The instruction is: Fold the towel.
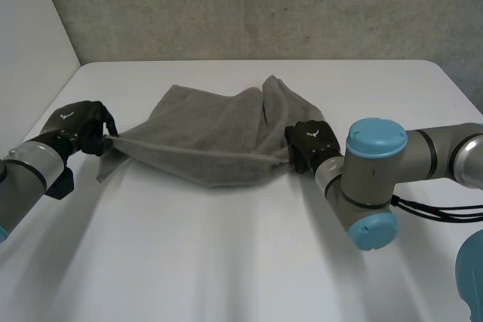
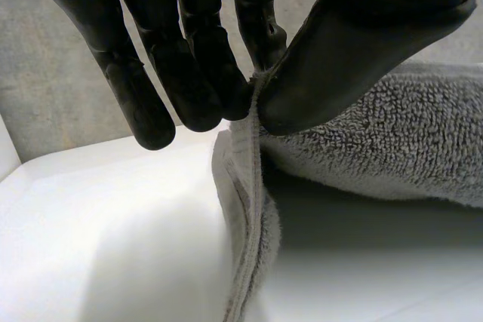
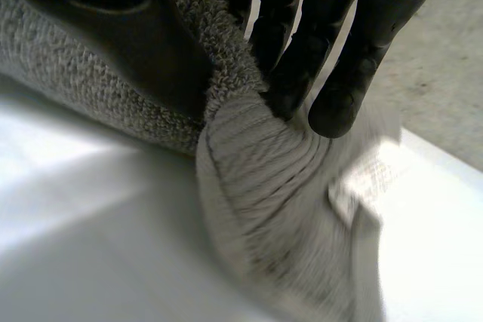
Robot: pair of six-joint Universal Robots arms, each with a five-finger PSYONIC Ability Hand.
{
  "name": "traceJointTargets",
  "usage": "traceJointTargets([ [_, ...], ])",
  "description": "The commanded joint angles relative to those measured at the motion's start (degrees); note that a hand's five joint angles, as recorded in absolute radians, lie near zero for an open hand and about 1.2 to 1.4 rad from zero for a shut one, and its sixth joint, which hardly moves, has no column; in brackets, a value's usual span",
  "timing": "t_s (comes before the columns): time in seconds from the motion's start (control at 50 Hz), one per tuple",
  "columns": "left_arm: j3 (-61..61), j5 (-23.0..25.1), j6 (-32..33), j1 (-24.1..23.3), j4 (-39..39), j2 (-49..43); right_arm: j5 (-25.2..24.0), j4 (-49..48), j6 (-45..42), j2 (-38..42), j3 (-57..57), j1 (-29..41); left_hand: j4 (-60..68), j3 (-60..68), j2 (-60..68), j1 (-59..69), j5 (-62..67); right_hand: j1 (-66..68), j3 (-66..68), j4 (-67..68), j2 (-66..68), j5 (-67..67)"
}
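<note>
White worktop (image 1: 226, 262) beneath a grey concrete wall (image 1: 264, 5). On it, towards the far side and between the two arms, a grey towel (image 1: 211, 137): rumpled, bunched higher at its right end, near edge stretched in a taut line from hand to hand. At the near left corner, the left hand (image 1: 79, 127), pinching the hem between thumb and fingers (image 2: 189, 73), fingers straight and close together, the corner hanging below the grip towards the worktop. At the near right corner, the right hand (image 1: 311, 143), likewise pinching: thumb on the terry side, fingers side by side on the ribbed hem band, cloth gathered into a rounded fold beneath. Near edge well clear of the worktop at the left grip; far part lying on it.
</note>
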Motion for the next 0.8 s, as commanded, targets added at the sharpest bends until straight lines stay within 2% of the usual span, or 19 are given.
traceJointTargets([
  [0.02,0.2,0.0,-1.4,0.8,0.0,0.2,4.0,1.3,-0.1,-1.2,-2.7,-1.9,1.9,3.1,3.0,6.8,3.6,4.7,4.8,3.6,4.9,4.0],
  [0.06,0.1,0.0,-1.4,0.8,0.1,0.2,4.0,1.7,-0.3,-1.4,-2.7,-2.3,1.9,3.1,3.0,6.8,3.6,4.7,4.8,3.6,4.9,4.0],
  [0.08,0.1,0.0,-1.4,0.8,0.1,0.2,3.7,2.5,-0.4,-1.5,-2.6,-2.3,1.9,3.1,3.0,6.8,3.6,-7.2,-7.1,-8.4,-7.0,-7.9],
  [0.1,0.1,0.0,-1.4,0.8,0.1,0.2,3.7,2.5,-0.4,-1.5,-2.6,-2.3,1.9,3.1,3.0,6.8,3.6,-7.4,-7.2,-8.5,-7.1,-8.1],
  [0.12,0.0,0.0,-1.4,0.8,0.1,0.2,3.4,3.5,-0.5,-1.2,-2.4,-2.2,1.9,3.1,3.0,6.8,3.6,-29.4,-29.2,-30.5,-29.1,-30.0],
  [0.14,0.0,0.0,-1.4,0.8,0.1,0.2,3.3,4.1,-0.8,-0.9,-2.1,-1.7,1.9,3.1,3.0,6.8,3.6,-36.4,-36.3,-37.5,-36.2,-37.1],
  [0.24,0.0,0.0,-1.4,0.8,0.1,0.2,3.5,4.6,-0.9,0.6,-2.1,-1.0,1.9,3.1,3.0,6.8,3.6,-43.0,-42.9,-44.1,-42.8,-43.7],
  [0.44,0.3,0.0,-1.4,0.9,0.1,0.2,3.9,4.9,-1.8,2.5,-2.7,-1.0,1.9,3.1,3.0,6.8,3.6,-43.5,-43.4,-44.7,-43.3,-44.2],
  [0.48,0.3,0.0,-1.4,0.9,0.1,0.2,4.0,4.9,-2.2,2.5,-2.7,-1.0,1.9,3.1,3.0,6.8,3.6,-43.4,-43.2,-44.5,-43.1,-44.1],
  [0.54,0.3,0.0,-1.4,1.0,0.2,0.2,4.1,5.0,-3.1,2.5,-2.5,-1.1,1.9,3.1,3.0,6.8,3.6,-35.6,-35.5,-36.8,-35.4,-36.3],
  [0.58,0.3,0.0,-1.4,1.0,0.2,0.2,4.1,4.9,-3.5,1.3,-2.3,-1.7,1.9,3.1,3.0,6.8,3.6,-15.0,-14.9,-16.2,-14.8,-15.7],
  [0.6,0.3,0.0,-1.3,1.0,0.2,0.2,4.1,4.9,-3.5,1.3,-2.3,-1.7,1.9,3.1,3.0,6.8,3.6,-14.9,-14.8,-16.1,-14.7,-15.6],
  [0.64,0.4,0.0,-1.3,1.0,0.2,0.2,4.1,5.1,-3.6,-1.6,-2.4,-2.4,1.9,3.1,3.0,6.8,3.6,-1.9,-1.7,-3.0,-1.6,-2.6],
  [0.76,0.2,0.0,-1.3,1.6,0.6,0.2,4.0,5.3,-3.8,-7.8,-1.4,-4.4,1.9,3.1,3.0,6.8,3.6,-1.8,-1.7,-2.9,-1.6,-2.5],
  [0.8,0.1,0.0,-1.3,1.6,0.6,0.2,3.2,5.3,-4.0,-10.9,0.3,-5.5,1.9,3.1,3.0,6.8,3.6,4.7,4.8,3.5,4.9,4.0],
])
